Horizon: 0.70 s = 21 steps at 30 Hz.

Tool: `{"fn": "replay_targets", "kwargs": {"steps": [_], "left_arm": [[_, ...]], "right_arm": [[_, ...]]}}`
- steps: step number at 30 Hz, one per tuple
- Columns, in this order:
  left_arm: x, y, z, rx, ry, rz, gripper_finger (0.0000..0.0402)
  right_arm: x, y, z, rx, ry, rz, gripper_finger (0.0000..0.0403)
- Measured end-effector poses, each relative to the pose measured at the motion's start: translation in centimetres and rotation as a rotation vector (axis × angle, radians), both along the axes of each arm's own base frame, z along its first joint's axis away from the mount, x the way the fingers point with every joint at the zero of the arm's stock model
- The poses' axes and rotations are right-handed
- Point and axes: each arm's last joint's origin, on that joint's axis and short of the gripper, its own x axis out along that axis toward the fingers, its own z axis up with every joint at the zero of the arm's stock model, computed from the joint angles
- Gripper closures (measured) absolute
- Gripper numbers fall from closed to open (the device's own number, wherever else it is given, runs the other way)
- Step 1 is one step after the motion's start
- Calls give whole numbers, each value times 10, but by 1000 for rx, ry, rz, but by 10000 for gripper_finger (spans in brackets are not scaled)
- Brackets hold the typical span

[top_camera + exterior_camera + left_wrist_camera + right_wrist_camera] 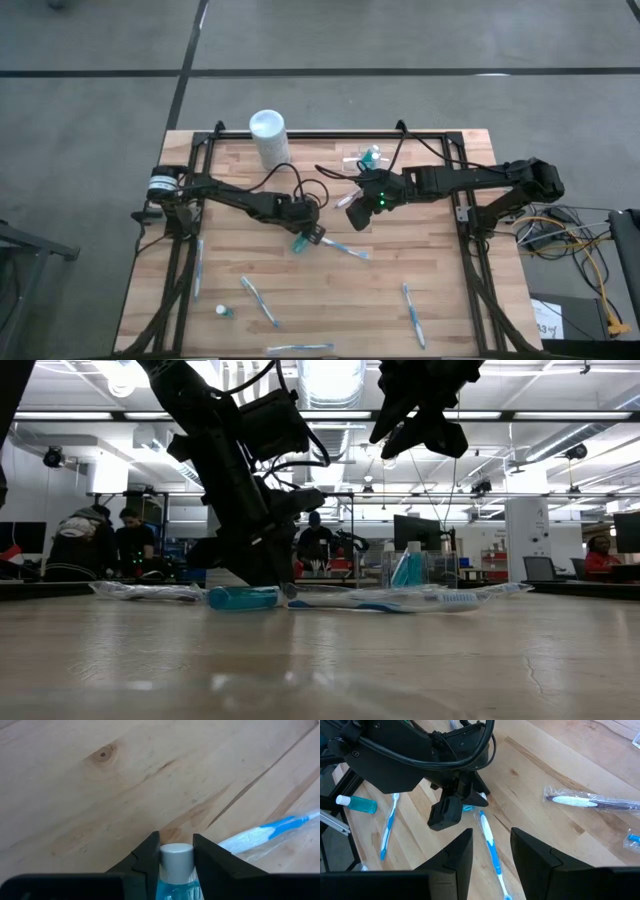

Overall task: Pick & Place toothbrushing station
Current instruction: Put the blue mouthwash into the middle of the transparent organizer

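In the low view, nearest the camera, a small blue bottle [243,598] with a white cap lies on its side on the wooden table [330,300], with a wrapped blue-and-white toothbrush [400,601] lying just beside it. The left gripper [176,857] is down at the table's middle, its two fingers closed on this bottle's white cap, as the left wrist view shows. The right gripper [491,851] hangs above the table a little to the right of the left one, its fingers apart with nothing between them. Other toothbrushes [412,315] lie scattered along the near part of the table, and a second little blue bottle [224,311] lies near the front left. Farther back, the clear plastic holder [371,159] sits near the far edge, right of centre, with something teal in it. A tall white cylinder [268,135] stands at the far edge, left of the holder
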Motion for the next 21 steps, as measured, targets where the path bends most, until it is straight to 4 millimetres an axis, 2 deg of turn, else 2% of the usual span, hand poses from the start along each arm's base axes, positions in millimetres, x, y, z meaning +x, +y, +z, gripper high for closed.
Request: {"fn": "replay_targets", "kwargs": {"steps": [13,21], "left_arm": [[0,1,0,42,1,-28,294],[11,3,19,169,-61,-87,294]], "right_arm": [[0,0,0,0,0,0,275],[0,0,0,0,0,0,275]]}}
